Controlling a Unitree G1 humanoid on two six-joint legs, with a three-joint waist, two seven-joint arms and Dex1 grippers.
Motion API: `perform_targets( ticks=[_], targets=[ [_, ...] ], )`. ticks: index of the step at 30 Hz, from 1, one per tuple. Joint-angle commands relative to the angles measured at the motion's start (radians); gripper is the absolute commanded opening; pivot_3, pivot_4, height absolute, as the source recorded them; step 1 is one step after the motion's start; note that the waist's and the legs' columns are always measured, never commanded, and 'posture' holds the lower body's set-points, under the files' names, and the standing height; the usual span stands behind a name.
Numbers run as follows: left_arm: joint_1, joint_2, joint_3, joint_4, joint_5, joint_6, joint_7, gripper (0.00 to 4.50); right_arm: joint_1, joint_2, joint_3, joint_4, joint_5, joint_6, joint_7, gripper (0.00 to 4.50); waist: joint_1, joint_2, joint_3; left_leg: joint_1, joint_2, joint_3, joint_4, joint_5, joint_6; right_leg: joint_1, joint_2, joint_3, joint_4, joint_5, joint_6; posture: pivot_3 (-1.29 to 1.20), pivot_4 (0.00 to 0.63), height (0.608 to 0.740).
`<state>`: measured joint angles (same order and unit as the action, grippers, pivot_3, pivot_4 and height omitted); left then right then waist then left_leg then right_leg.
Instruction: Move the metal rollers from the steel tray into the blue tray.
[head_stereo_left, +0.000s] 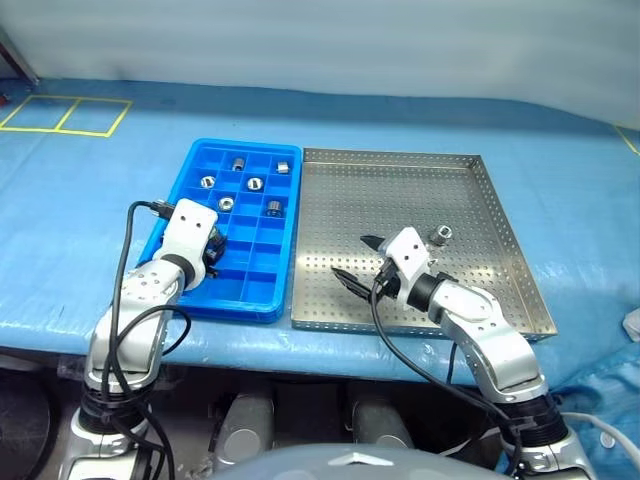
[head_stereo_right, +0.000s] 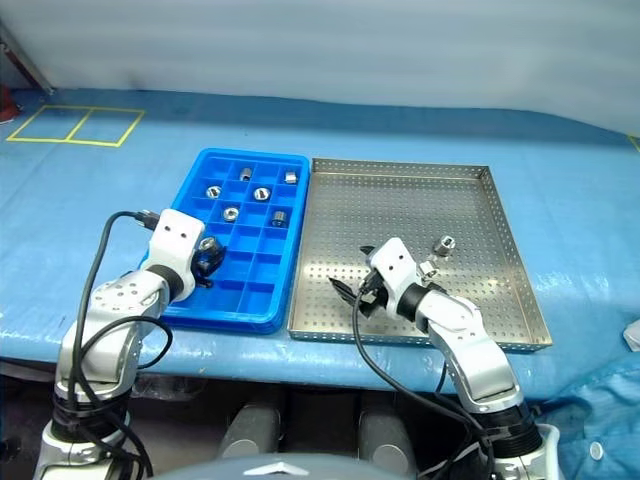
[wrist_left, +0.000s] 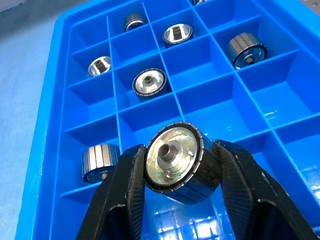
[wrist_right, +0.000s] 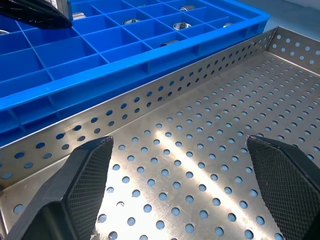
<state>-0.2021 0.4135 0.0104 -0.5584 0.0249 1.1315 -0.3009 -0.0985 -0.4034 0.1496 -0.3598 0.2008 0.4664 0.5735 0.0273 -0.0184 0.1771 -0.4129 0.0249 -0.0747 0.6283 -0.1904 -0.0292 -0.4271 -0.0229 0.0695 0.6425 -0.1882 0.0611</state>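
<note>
Steel tray (head_stereo_left: 400, 200) beside blue tray (head_stereo_left: 190, 290).

Left gripper (wrist_left: 175, 165) fingers clamped on something, right gripper (wrist_right: 180, 170) fingers spread wide

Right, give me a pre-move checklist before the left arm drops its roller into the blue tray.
1. Left gripper shut on a roller: ok, held between both fingers.
2. Gripper over the blue tray: ok, hovering above its near compartments.
3. Compartment beneath free: cannot tell, the held roller hides part of it; the neighbouring cell holds a roller.
4. Right gripper open and out of the way: ok, over the steel tray, holding nothing.
5. Rollers left in the steel tray: not ok, two stand near the right gripper.
</note>
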Motion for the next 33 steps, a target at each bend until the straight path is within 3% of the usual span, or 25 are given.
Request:
perform_targets(
  ticks=[1, 6, 13, 19, 27, 33],
  targets=[
    [0.002, 0.029, -0.009, -0.01, 0.005, -0.018, 0.006, 2.57, 0.0, -0.007, -0.018, -0.035, 0.001, -0.006, -0.01, 4.5, 0.0, 0.0, 0.0, 0.0, 0.0, 0.0, 0.0, 0.0, 0.0, 0.0, 0.0, 0.0, 0.0, 0.0, 0.0, 0.19, 0.15, 0.74],
    [-0.027, -0.006, 0.013, 0.003, 0.014, -0.031, 0.064, 4.07, 0.003, -0.005, -0.021, -0.037, -0.006, -0.008, -0.031, 4.5, 0.001, 0.0, 0.0, 0.0, 0.0, 0.0, 0.0, 0.0, 0.0, 0.0, 0.0, 0.0, 0.0, 0.0, 0.0, 0.17, 0.15, 0.74],
    [-0.076, -0.121, 0.017, -0.033, -0.14, -0.25, -0.037, 4.07, -0.006, 0.004, -0.07, -0.051, -0.065, 0.042, -0.155, 4.5, 0.003, 0.0, 0.0, 0.0, 0.0, 0.0, 0.0, 0.0, 0.0, 0.0, -0.001, 0.0, 0.0, 0.0, 0.0, 0.15, 0.15, 0.74],
    [-0.113, -0.085, -0.119, 0.033, -0.251, -0.406, -0.257, 4.07, -0.003, -0.006, -0.129, -0.097, -0.125, 0.173, -0.264, 4.5, 0.0, 0.0, 0.0, -0.001, 0.0, 0.001, 0.0, 0.0, 0.0, -0.001, -0.001, 0.0, -0.001, 0.0, 0.0, 0.13, 0.15, 0.74],
    [-0.202, -0.067, -0.273, 0.177, -0.259, -0.504, -0.397, 4.07, 0.066, -0.045, -0.155, -0.225, -0.128, 0.374, -0.273, 4.5, -0.023, 0.0, 0.0, -0.002, -0.001, 0.001, 0.0, 0.0, 0.0, -0.001, -0.001, 0.0, -0.001, 0.0, 0.0, 0.04, 0.15, 0.74],
    [-0.231, -0.1, -0.33, 0.269, -0.244, -0.554, -0.422, 4.07, 0.113, 0.014, -0.219, -0.225, -0.088, 0.394, -0.292, 4.5, -0.055, 0.001, 0.0, -0.002, 0.0, 0.002, 0.0, 0.0, 0.0, -0.001, -0.001, 0.001, -0.001, 0.0, 0.0, 0.0, 0.15, 0.74]
  ],
)
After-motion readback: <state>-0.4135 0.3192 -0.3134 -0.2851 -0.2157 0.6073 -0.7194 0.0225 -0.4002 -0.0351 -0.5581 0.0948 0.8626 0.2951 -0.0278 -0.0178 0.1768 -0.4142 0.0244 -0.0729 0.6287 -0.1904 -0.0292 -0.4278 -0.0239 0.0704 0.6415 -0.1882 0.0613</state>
